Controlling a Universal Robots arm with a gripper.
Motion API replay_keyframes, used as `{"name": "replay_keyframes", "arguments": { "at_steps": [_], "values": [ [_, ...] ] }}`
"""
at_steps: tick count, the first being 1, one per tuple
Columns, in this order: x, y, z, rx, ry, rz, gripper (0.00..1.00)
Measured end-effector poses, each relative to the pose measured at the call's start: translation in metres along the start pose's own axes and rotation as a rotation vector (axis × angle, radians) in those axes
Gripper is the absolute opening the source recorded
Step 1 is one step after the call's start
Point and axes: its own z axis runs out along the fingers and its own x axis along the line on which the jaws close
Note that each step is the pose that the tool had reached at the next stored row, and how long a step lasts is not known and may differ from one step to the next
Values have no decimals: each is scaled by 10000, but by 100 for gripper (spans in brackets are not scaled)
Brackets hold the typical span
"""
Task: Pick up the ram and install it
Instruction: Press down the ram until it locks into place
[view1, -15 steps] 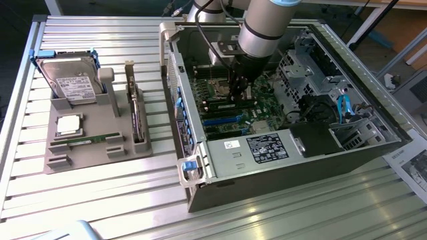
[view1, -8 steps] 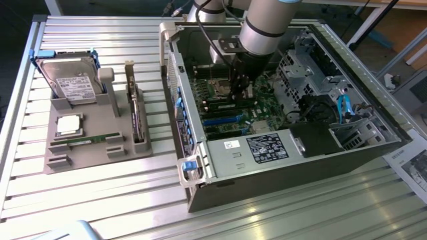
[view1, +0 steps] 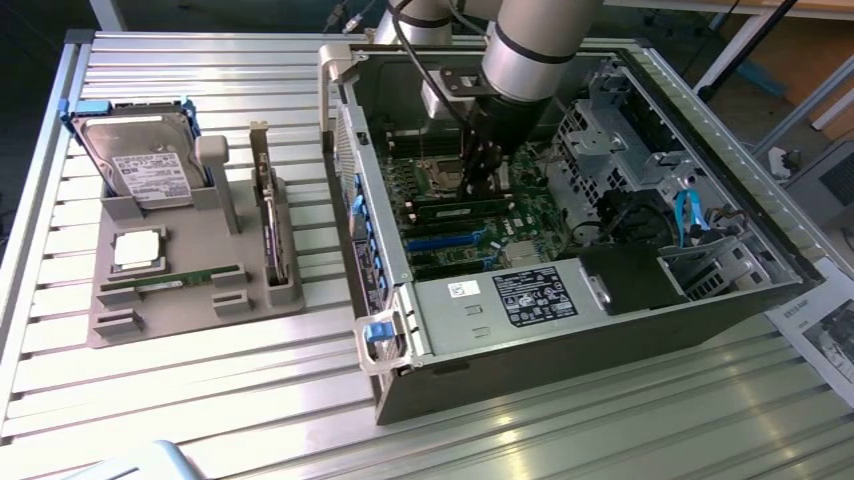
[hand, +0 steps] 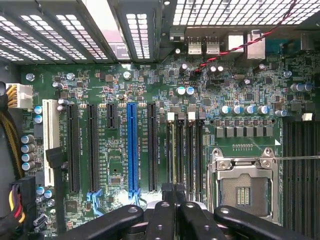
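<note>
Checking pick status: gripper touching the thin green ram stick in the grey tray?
Apart. Exterior view: gripper sits inside the black computer case; ram stick lies outside, in the tray.

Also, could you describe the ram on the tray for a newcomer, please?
Start at the grey tray on the exterior view's left of the computer case. Beside the square silver processor lies the ram, the only long, thin green strip.

No legible text anywhere. Black label on the power supply and white sticker beside it carry print too small to read; same for the hard drive label. Motherboard silkscreen beside the slots is visible but unreadable.
</note>
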Motion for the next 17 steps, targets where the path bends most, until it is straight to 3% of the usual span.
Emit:
{"name": "replay_keyframes", "arguments": {
  "at_steps": [7, 17],
  "values": [
    [2, 67, 0, -1, 3, 0, 10],
    [7, 330, 5, 6, 2, 0, 10]
  ]
}}
